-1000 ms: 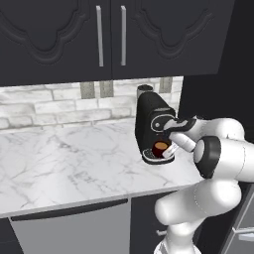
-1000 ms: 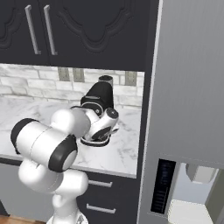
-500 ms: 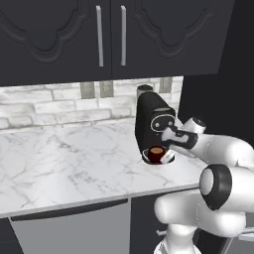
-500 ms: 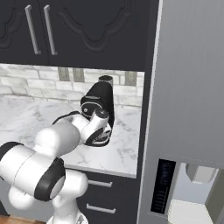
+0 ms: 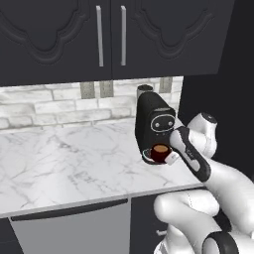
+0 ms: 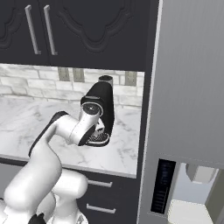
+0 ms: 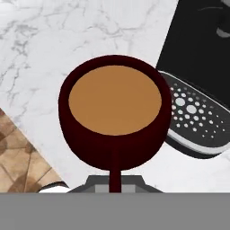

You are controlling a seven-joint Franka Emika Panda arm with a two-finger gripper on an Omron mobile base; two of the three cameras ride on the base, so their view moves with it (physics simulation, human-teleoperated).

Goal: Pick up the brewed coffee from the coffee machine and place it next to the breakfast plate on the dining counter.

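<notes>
The hand sits at the near right side of the small round dark red mug of brown coffee, level with it. In the hand view the mug's handle runs straight down toward the hand, but the fingertips themselves cannot be made out, so I cannot tell whether the hand is clenched on the handle or released.

In the left base view the mug stands upright, its brown liquid level, at the front of the compact black pod coffee machine, under the grey round dial face. In the hand view the mug appears to the left of the machine's circular perforated drip base and partly in front of it, with white marble visible behind and beside it; whether the mug still rests on the base or is held just off it cannot be told.

In the right base view the white arm reaches up from the lower left, and its wrist covers the front of the coffee machine.

The machine stands near the right end of the white marble desk with grey veining, close to its far edge by the pale brick backsplash. Dark cabinets with silver bar handles hang above, and a dark drawer front shows under the desk.
</notes>
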